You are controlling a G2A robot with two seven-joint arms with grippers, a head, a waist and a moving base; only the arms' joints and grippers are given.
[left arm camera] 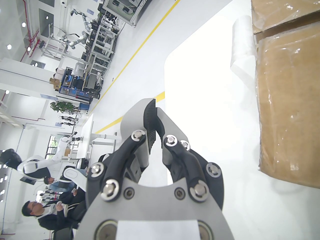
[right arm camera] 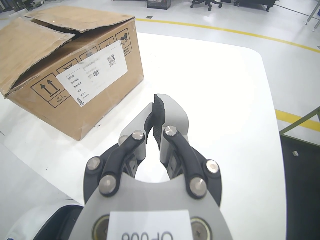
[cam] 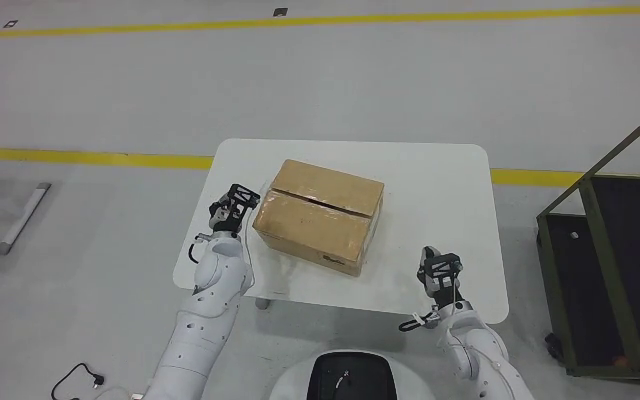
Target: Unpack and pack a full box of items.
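Sitting near the middle of the white bench [cam: 440,170], the cardboard box [cam: 320,215] has its two top flaps folded down, with a dark gap along their seam. A white label [right arm camera: 92,74] covers part of one side wall. The left end effector [cam: 238,197] hovers just beside the box's left end, pads pressed together, empty. The right end effector [cam: 440,267] is near the bench's front edge, well apart from the box, likewise closed on nothing.

The brown cardboard box [cam: 320,215] blocks the middle of the white rounded surface [cam: 440,190]. Bare room lies to its right, around the right claw [cam: 439,263]. The left claw [cam: 238,198] hangs just beside its wall.
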